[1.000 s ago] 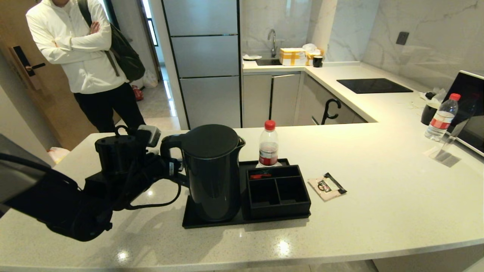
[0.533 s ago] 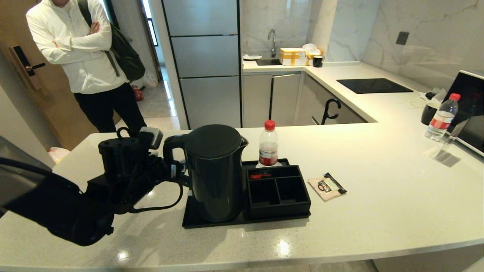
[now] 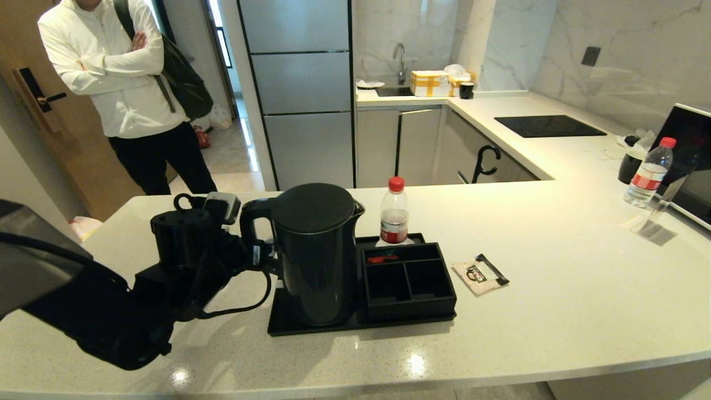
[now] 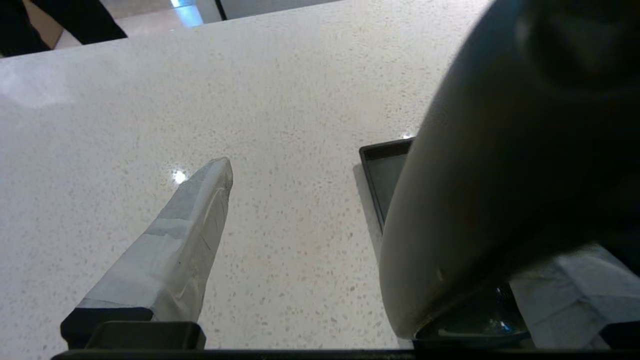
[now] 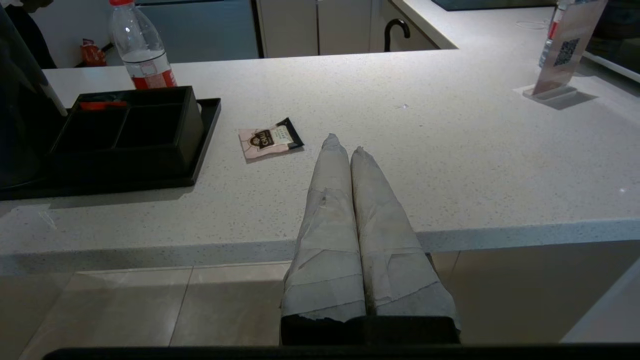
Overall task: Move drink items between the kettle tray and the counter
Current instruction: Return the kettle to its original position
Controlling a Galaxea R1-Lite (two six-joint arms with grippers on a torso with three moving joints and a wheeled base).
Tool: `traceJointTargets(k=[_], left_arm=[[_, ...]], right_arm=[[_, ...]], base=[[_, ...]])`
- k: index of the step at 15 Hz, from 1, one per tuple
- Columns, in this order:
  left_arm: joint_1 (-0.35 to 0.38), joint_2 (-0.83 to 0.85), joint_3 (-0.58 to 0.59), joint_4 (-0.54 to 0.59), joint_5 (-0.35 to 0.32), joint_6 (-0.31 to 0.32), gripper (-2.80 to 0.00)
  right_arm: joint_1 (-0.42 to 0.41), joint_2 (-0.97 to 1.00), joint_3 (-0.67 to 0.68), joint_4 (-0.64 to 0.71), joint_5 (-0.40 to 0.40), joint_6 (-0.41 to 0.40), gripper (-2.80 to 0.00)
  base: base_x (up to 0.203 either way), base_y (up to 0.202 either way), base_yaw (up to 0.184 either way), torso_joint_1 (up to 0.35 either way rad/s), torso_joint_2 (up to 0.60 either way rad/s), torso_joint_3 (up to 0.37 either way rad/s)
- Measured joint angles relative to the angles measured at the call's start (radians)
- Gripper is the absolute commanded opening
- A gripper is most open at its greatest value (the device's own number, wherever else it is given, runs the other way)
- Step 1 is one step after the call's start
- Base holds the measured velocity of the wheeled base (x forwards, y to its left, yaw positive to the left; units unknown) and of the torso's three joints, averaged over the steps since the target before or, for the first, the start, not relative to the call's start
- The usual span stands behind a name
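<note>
At the near edge of the counter, the right gripper hangs just off the worktop, its taped fingers pressed together on nothing. Further in, the kettle tray lies flat on the stone, and the kettle stands upright on the tray's left half. The left gripper reaches in from the robot's left at the loop handle. In the left wrist view one taped finger stands clear over bare counter while the other sits against the dark kettle body, so the claw is spread wide and not clamped on the handle. A small gap from the kettle's right side, the black organiser box fills the tray's right half, with a small red item in its far left compartment. Just right of the tray, the beige sachet lies flat on the counter. Behind the box, a red-capped bottle stands at the tray's far edge. Well beyond, a second bottle stands at the far right, and a person in white waits with arms crossed.
</note>
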Motion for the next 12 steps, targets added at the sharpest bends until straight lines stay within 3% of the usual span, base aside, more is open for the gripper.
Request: traceJointTargets(k=[12], left_arm=[[0.000,-0.063,0.080,-0.011,-0.006,-0.005,0.00]], right_arm=[[0.000,0.000,0.000,-0.001,0.000,0.000,-2.80]], base=[[0.000,0.000,0.000,0.000,0.00,0.000]])
